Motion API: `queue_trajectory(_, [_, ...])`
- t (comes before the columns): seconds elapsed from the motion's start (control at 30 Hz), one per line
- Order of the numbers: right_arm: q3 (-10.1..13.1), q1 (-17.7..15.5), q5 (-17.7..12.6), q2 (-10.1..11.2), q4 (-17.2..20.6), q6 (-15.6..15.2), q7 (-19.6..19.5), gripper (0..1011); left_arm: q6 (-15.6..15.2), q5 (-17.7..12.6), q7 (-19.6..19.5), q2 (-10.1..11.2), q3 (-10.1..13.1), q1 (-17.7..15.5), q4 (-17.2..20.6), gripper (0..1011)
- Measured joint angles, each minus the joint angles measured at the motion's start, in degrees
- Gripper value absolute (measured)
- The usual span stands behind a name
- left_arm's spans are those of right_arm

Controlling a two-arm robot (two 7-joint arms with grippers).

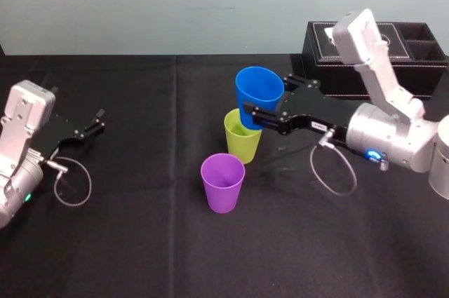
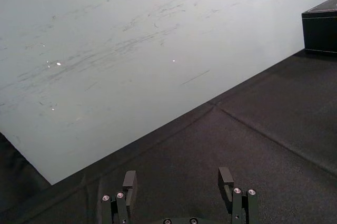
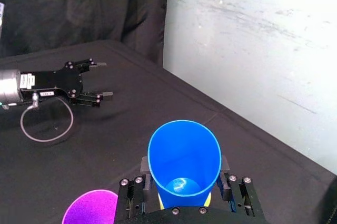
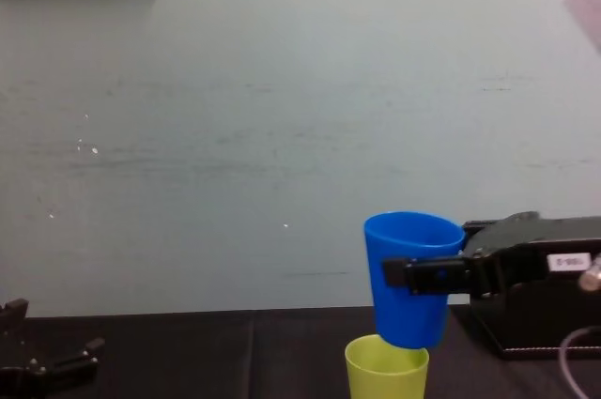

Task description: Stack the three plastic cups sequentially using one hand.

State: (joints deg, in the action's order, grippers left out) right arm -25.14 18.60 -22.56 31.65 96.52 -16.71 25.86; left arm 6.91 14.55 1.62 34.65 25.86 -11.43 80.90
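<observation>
My right gripper [image 1: 263, 102] is shut on the blue cup [image 1: 258, 95], one finger on each side of it, and holds it upright in the air. The cup's base hangs right at the mouth of the yellow-green cup [image 1: 240, 140], which stands on the black cloth. In the chest view the blue cup [image 4: 408, 277] sits above and a little to the right of the yellow-green cup [image 4: 385, 371]. The purple cup [image 1: 223, 182] stands alone, nearer to me. The right wrist view looks into the blue cup [image 3: 184, 161] between the fingers, with the purple cup [image 3: 89, 208] at the edge. My left gripper [image 1: 98, 121] rests open at the far left.
A black compartment box [image 1: 379, 59] stands at the back right, behind the right arm. Black cloth [image 1: 140, 242] covers the table, and a pale wall rises behind it. A grey cable loop [image 1: 74, 186] lies by the left gripper.
</observation>
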Motion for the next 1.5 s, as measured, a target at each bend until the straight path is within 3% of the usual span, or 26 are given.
queue_trajectory(0.17, [-1.34,1.78,0.79,-1.27,-2.41,0.15,0.41,722,0.0,0.0,0.0,0.0,0.0,0.0,0.0,1011])
queue_trajectory(0.7, [-2.56,3.95,0.95,-2.84,-6.38,2.17,1.78,721,0.0,0.0,0.0,0.0,0.0,0.0,0.0,1011])
queue_trajectory(1.5, [-3.4,4.2,2.24,-3.96,-9.6,3.66,1.9,722,0.0,0.0,0.0,0.0,0.0,0.0,0.0,1011])
